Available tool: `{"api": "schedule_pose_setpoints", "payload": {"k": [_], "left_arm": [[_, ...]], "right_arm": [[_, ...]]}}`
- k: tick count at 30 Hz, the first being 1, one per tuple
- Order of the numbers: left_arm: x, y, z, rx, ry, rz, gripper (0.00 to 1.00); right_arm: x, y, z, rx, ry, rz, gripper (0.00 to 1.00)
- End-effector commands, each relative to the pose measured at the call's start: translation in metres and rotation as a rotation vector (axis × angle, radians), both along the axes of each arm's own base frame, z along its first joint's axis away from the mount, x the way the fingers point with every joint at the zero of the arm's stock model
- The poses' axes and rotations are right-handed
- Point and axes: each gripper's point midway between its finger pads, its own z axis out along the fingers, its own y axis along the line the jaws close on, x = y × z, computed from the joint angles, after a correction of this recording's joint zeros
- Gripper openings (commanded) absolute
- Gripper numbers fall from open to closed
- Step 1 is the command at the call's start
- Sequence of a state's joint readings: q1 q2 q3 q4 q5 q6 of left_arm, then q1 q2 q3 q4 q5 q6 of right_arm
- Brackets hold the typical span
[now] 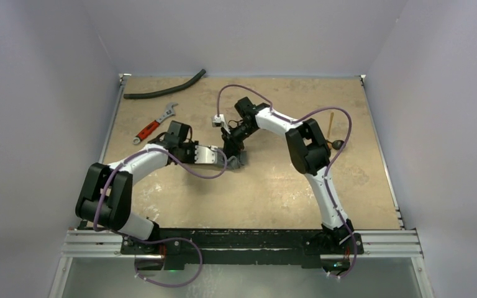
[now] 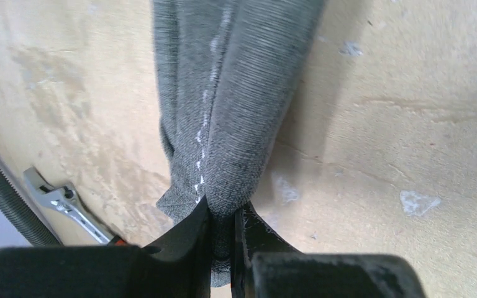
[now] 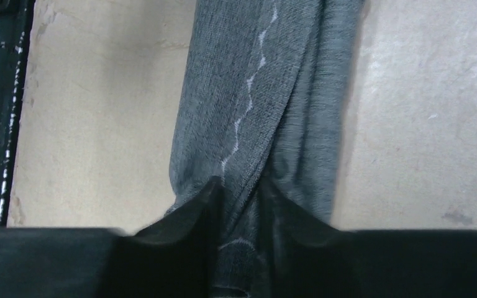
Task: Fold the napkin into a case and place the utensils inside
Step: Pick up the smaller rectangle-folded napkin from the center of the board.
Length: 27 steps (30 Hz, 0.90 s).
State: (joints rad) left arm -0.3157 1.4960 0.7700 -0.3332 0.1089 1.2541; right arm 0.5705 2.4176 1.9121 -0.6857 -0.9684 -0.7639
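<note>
As both met near the centre of the table (image 1: pixel 286 198), the left gripper (image 2: pixel 222 214), reaching steeply down from 9 o'clock, pinched the bunched napkin (image 2: pixel 236 93); the right gripper (image 3: pixel 239 186), bent down from 1 o'clock, straddled it, grip unclear.

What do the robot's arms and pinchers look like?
Both the left arm and the right arm are made of smooth white tubes joined by chunky black blocks. A thin purple cable loops loosely along each one. The left gripper and the right gripper each end in two black fingers that taper to pointed tips.
</note>
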Motion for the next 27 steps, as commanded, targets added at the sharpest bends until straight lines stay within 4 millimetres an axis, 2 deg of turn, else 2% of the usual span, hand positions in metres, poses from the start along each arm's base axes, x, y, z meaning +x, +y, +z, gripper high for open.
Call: {"api": "schedule_pose_setpoints", "payload": {"k": [1, 2, 6, 8, 10, 12, 14, 16, 18, 21, 24, 27], "left_arm": [[-0.011, -0.003, 0.020, -0.062, 0.112, 0.097, 0.00], [-0.015, -0.007, 0.022, -0.080, 0.133, 0.089, 0.00], [-0.028, -0.022, 0.039, -0.162, 0.223, 0.082, 0.00], [-0.034, -0.030, 0.048, -0.204, 0.278, 0.085, 0.00], [-0.035, -0.035, 0.058, -0.245, 0.310, 0.089, 0.00], [-0.039, -0.038, 0.062, -0.258, 0.344, 0.089, 0.00], [-0.043, -0.042, 0.065, -0.273, 0.389, 0.087, 0.00], [-0.046, -0.046, 0.067, -0.289, 0.443, 0.088, 0.00], [-0.048, -0.049, 0.070, -0.306, 0.473, 0.092, 0.00], [-0.048, -0.050, 0.072, -0.309, 0.474, 0.099, 0.00], [-0.049, -0.046, 0.073, -0.303, 0.464, 0.101, 0.00], [-0.050, -0.043, 0.072, -0.297, 0.461, 0.105, 0.00]], "right_arm": [[0.021, -0.040, -0.010, -0.192, -0.109, -0.144, 0.90], [0.030, -0.042, -0.001, -0.184, -0.163, -0.179, 0.98], [0.064, -0.055, 0.051, -0.116, -0.478, -0.347, 0.99], [0.083, -0.066, 0.109, -0.006, -0.743, -0.477, 0.99], [0.076, -0.078, 0.169, 0.162, -0.937, -0.582, 0.99], [0.064, -0.089, 0.204, 0.265, -1.071, -0.618, 0.99], [0.055, -0.086, 0.206, 0.224, -1.112, -0.487, 0.99], [0.029, -0.072, 0.194, 0.225, -1.079, -0.266, 0.99], [-0.004, -0.056, 0.183, 0.265, -1.085, -0.140, 0.99], [-0.029, -0.037, 0.170, 0.255, -1.126, -0.146, 0.99], [-0.051, -0.019, 0.164, 0.273, -1.161, -0.256, 0.99], [-0.072, -0.016, 0.153, 0.302, -1.138, -0.331, 0.99]]}}
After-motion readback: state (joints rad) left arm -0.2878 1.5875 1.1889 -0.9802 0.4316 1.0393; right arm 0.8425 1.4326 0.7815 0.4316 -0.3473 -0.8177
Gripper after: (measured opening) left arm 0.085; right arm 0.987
